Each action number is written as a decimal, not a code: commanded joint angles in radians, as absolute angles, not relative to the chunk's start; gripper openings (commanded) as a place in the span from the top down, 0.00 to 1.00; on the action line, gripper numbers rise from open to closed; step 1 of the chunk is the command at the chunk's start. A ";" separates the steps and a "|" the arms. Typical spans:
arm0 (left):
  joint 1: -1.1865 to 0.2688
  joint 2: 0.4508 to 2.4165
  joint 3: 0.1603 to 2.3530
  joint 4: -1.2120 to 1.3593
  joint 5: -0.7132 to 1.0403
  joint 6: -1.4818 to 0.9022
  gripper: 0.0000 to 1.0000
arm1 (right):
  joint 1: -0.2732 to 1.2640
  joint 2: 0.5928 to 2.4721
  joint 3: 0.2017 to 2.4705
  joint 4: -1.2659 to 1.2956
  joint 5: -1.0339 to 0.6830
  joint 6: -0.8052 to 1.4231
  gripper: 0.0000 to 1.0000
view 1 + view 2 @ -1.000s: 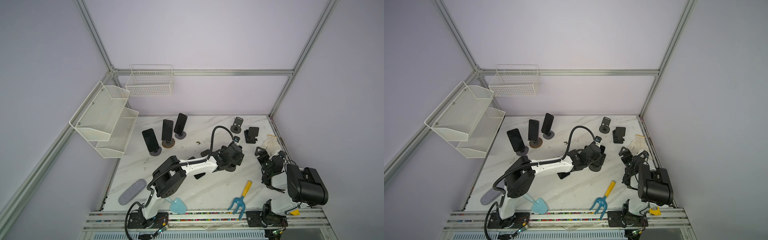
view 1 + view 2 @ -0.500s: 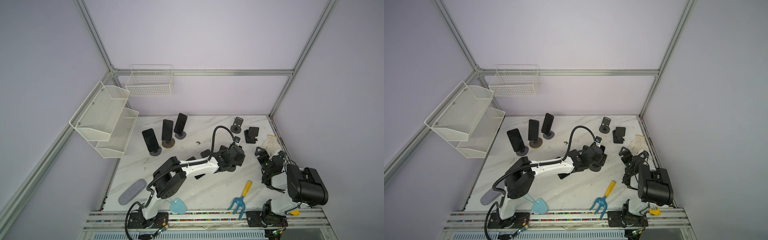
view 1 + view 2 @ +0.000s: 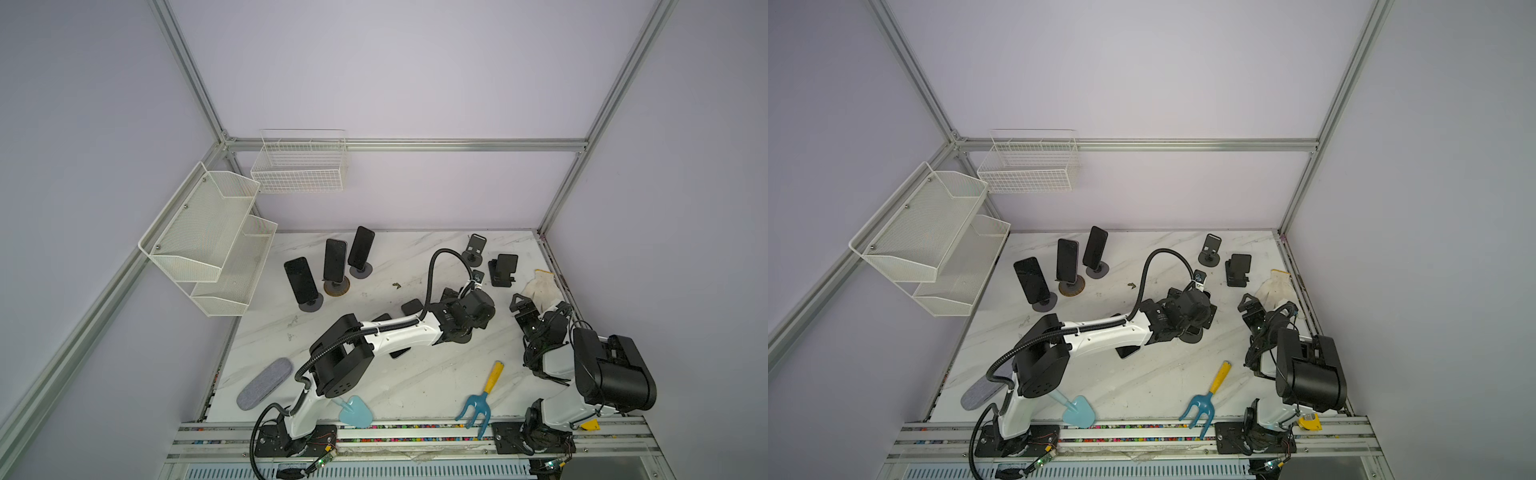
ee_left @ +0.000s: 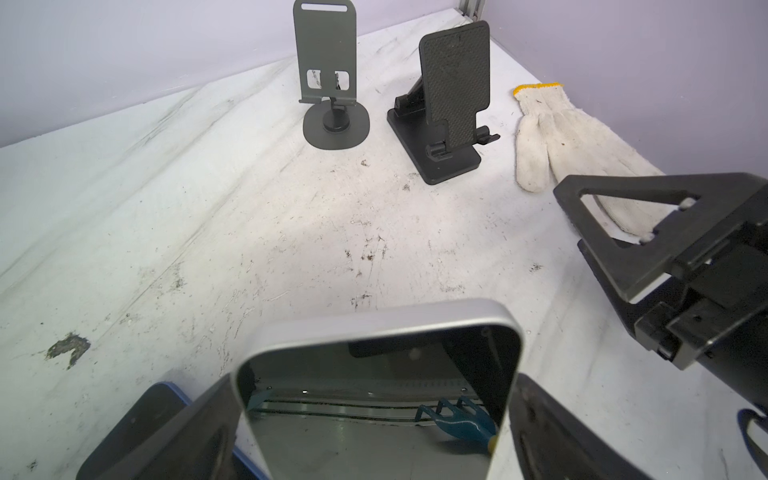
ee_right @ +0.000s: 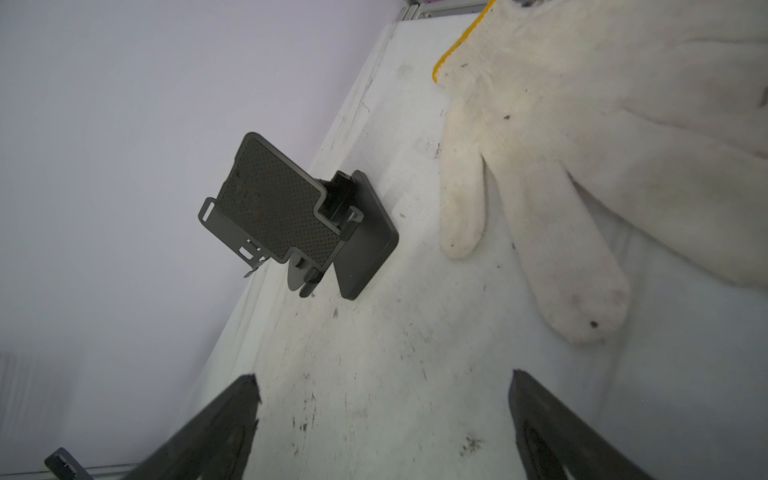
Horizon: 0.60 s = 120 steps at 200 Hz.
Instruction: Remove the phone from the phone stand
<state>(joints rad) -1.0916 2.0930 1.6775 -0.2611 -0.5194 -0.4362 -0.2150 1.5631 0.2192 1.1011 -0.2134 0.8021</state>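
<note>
A silver-rimmed phone (image 4: 374,432) with a glossy dark screen leans on its phone stand, whose round base (image 3: 1190,334) shows under my left gripper in a top view. My left gripper (image 4: 376,386) straddles the phone, with an open finger beside each side edge. In both top views the left gripper (image 3: 469,309) hides the phone. My right gripper (image 5: 382,399) stands open over bare table near a white glove (image 5: 582,145), to the right of the left one (image 3: 524,305).
Three more phones on stands (image 3: 335,262) stand at the back left. Two empty stands (image 4: 328,75) (image 4: 453,91) are at the back right. Flat phones (image 3: 411,307) lie by the left arm. A rake (image 3: 484,395), a trowel (image 3: 355,411) and a grey case (image 3: 264,384) lie in front.
My left gripper has crept slightly to the right over the stand. The right arm has not moved.
</note>
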 commanded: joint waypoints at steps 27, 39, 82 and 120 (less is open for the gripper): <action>-1.108 2.117 1.784 -0.273 -0.555 -0.457 0.04 | -0.211 1.560 0.239 1.081 -0.193 0.831 0.05; -1.111 2.123 1.789 -0.273 -0.548 -0.459 0.06 | -0.210 1.560 0.240 1.079 -0.193 0.830 0.05; -1.121 2.130 1.803 -0.291 -0.567 -0.447 0.15 | -0.211 1.559 0.242 1.074 -0.193 0.831 0.04; -1.130 2.116 1.805 -0.307 -0.626 -0.401 0.26 | -0.210 1.559 0.244 1.065 -0.187 0.832 0.04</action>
